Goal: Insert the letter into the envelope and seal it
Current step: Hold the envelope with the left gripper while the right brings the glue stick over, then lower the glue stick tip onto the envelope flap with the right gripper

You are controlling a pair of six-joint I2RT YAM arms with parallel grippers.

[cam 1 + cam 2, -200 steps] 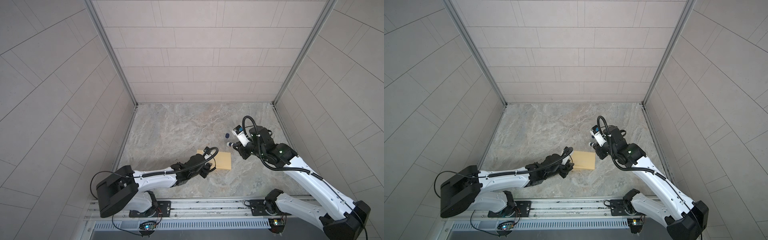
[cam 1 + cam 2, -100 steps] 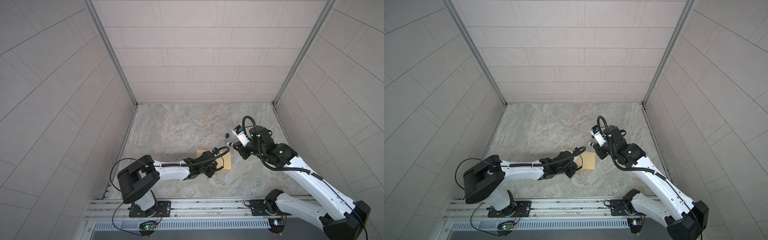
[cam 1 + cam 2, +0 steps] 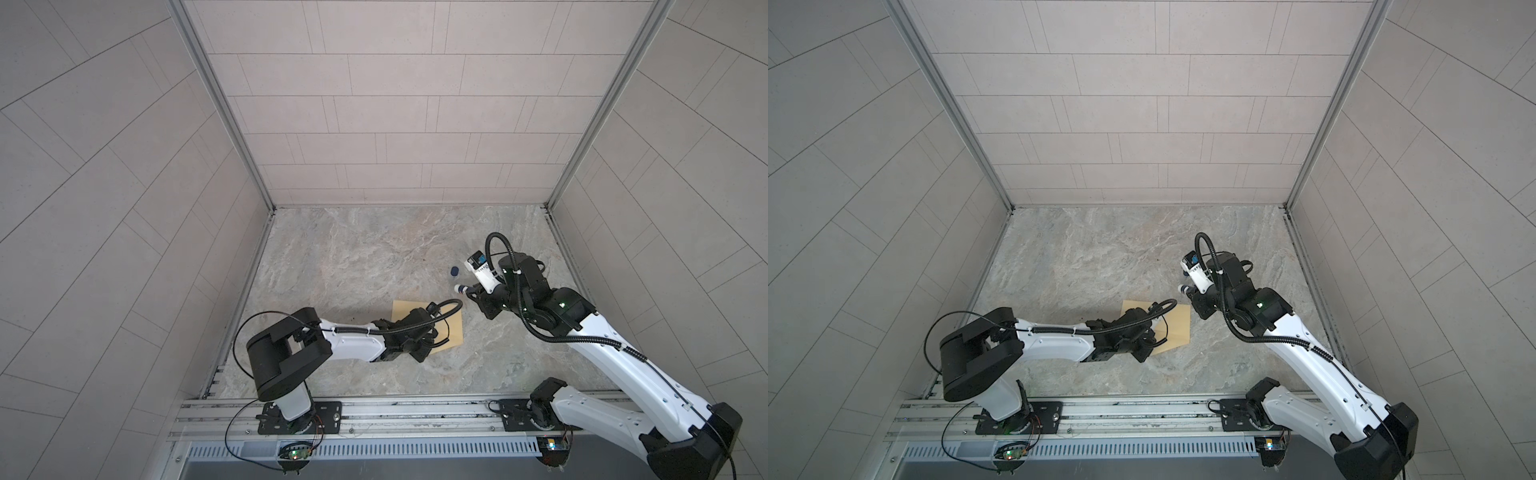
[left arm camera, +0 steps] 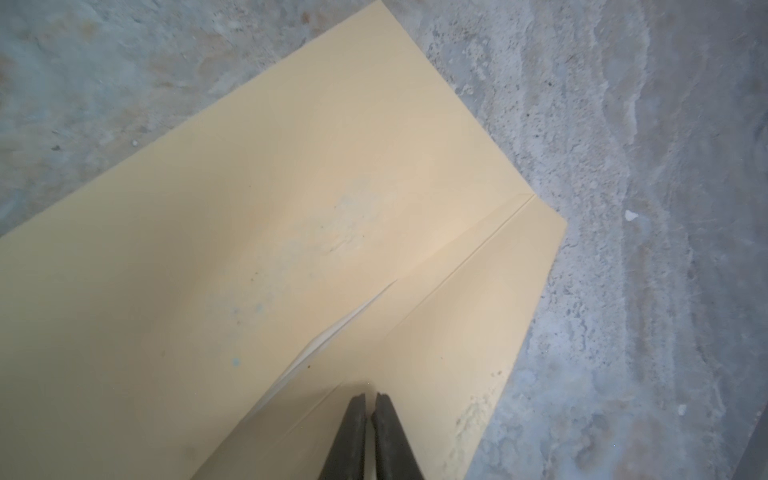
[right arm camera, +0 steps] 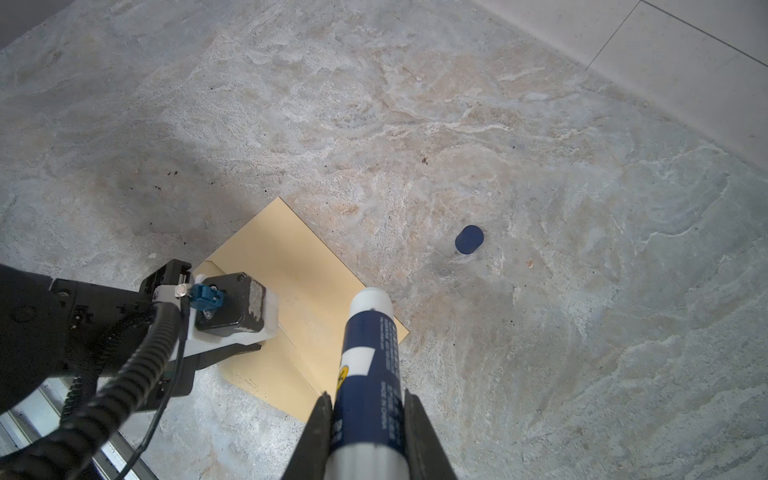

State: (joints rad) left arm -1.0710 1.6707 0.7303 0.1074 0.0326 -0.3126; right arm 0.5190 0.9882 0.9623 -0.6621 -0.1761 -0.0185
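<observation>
Marble top (image 3: 353, 257) — envelope (image 4: 291, 187) under closed left claw (image 4: 370, 399), right claw (image 5: 368, 395) holding gluestick (image 5: 370, 345).

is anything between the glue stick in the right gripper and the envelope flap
Partly: the left gripper sits on the flap of the envelope, jaws nearly together, covering part of it. The rest of the flap is bare, and nothing else shows between it and the glue stick in the right gripper. The blue cap lies clear.
</observation>
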